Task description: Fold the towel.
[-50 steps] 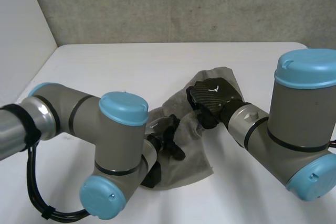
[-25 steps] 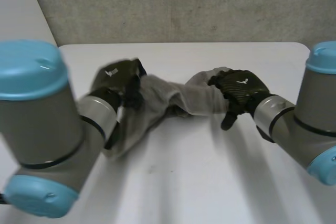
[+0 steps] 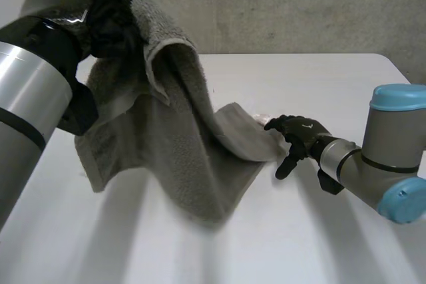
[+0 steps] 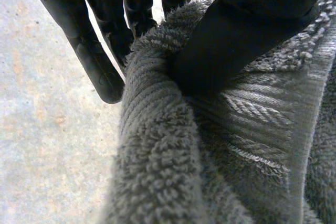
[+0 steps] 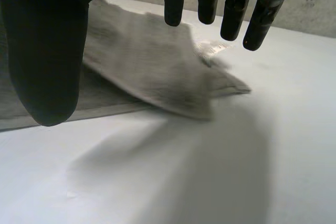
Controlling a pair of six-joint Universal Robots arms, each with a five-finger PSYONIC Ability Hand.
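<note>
While the left robot hand (image 3: 110, 18) holds the grey terry towel (image 3: 180, 157) high, clamped on a bunched upper edge between thumb and fingers, the cloth hangs and its low corner lies on the white desk (image 3: 319, 78). The right robot hand (image 3: 298, 136) sits just beside that corner, fingers straight and apart, gripping nothing. Suggest the right pinches that corner, then both pull the towel taut and lay it flat before creasing. Bunched cloth may slip.
</note>
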